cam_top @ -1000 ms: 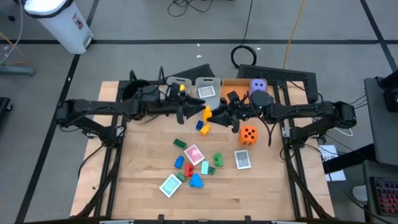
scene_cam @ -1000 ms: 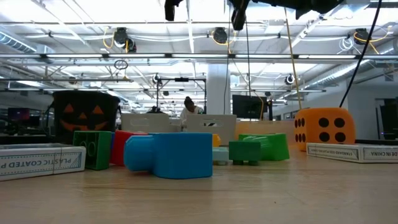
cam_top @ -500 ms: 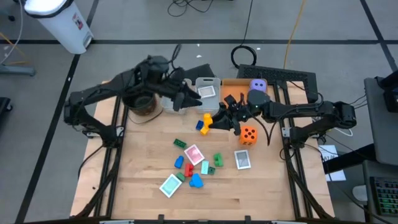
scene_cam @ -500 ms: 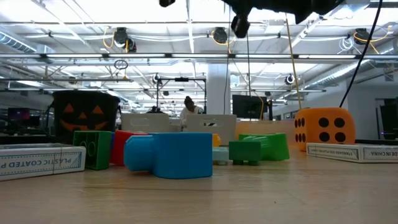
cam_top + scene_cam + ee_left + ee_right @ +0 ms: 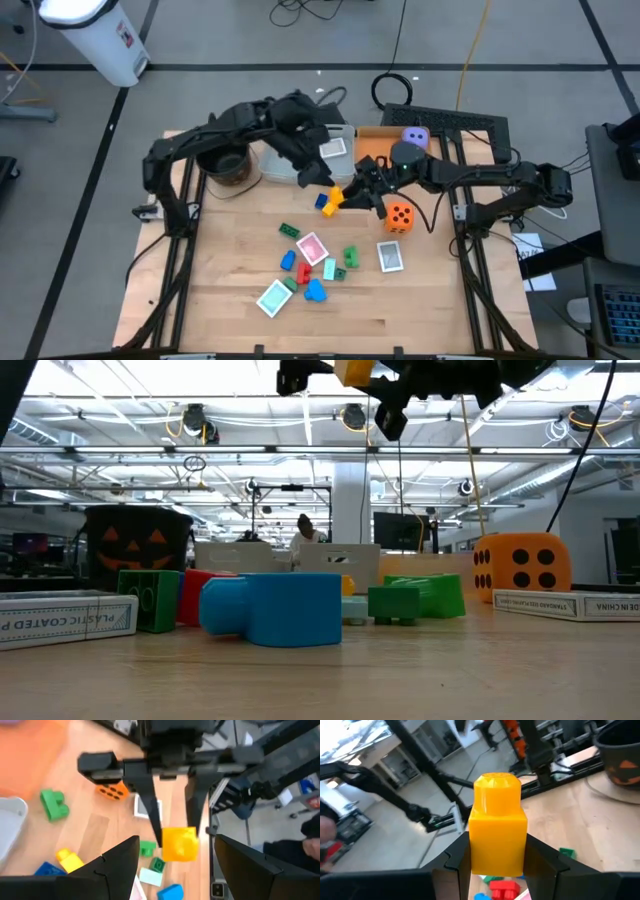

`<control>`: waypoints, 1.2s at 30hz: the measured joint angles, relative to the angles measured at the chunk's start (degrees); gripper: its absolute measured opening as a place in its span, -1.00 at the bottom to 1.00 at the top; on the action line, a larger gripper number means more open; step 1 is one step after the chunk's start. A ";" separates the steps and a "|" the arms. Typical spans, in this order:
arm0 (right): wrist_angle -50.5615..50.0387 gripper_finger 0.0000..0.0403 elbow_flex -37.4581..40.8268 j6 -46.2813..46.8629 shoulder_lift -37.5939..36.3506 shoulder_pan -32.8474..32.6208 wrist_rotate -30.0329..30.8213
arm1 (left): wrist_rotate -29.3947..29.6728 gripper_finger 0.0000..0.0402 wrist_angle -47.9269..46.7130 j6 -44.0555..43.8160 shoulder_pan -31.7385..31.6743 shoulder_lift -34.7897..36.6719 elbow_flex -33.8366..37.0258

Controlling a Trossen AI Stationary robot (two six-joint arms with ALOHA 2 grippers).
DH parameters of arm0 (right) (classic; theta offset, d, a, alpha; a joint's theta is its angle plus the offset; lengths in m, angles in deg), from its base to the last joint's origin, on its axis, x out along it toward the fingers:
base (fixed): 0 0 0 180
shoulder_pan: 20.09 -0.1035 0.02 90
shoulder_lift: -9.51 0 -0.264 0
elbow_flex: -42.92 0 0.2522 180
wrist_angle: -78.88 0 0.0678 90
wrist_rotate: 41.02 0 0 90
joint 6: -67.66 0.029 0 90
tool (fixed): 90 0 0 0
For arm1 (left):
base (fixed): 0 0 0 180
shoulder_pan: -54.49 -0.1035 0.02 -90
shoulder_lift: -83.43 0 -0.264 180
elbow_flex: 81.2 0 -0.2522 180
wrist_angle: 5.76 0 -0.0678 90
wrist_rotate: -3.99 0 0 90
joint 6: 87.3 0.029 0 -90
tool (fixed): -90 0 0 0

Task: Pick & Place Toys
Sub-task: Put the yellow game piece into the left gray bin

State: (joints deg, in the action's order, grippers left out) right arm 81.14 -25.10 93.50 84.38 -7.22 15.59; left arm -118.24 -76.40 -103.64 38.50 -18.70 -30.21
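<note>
While the right gripper [image 5: 495,862] clamps the yellow block [image 5: 497,822] between its two fingers, the left gripper [image 5: 172,865] is lined up facing it, and that head-on meeting is what the next move seems to turn on. From the left wrist camera, the block [image 5: 179,843] sits dead ahead, between and just beyond the left arm's own spread fingers, which stand well apart and hold nothing. The block's long axis runs stud-end outward from the right jaws, away from the right wrist, so the free studded end looks like the part on offer. In the high view the two grippers meet above the table just beside the orange die [image 5: 399,216], on its far-left side, with the yellow block [image 5: 335,193] showing between them; the low view shows the block [image 5: 354,370] carried high, well clear of the toys on the wood.

The left arm reaches in from the clear bin [image 5: 285,165] side, bent over and pointed toward the die; the right arm stretches long and low across from the table's right edge. The left is still a little short of the block, and only the right has it. My read: a hand-over, needing the left jaws to slide around the block's free end before closing.

The remaining blocks and playing cards [image 5: 311,247] lie scattered near the die, untouched.
</note>
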 joint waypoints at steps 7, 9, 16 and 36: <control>-1.46 -0.40 0.00 -1.34 0.00 0.67 -1.44 | -3.79 0.33 -0.24 0.30 0.94 -3.83 -2.38; -1.75 -0.40 0.00 -1.49 0.00 0.67 -1.44 | -3.72 0.33 -0.45 1.10 1.50 -4.31 -2.38; -1.62 -0.40 0.00 -1.70 0.00 0.65 -1.45 | -1.62 0.33 -4.52 2.95 1.88 -5.41 -2.43; -1.71 -0.40 0.00 -2.35 0.00 0.54 -1.44 | -1.21 0.23 -2.95 3.63 2.54 -6.28 -2.40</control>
State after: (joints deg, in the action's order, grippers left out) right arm 79.43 -25.10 91.15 84.38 -6.68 14.15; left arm -119.44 -79.35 -100.01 41.03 -24.97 -32.61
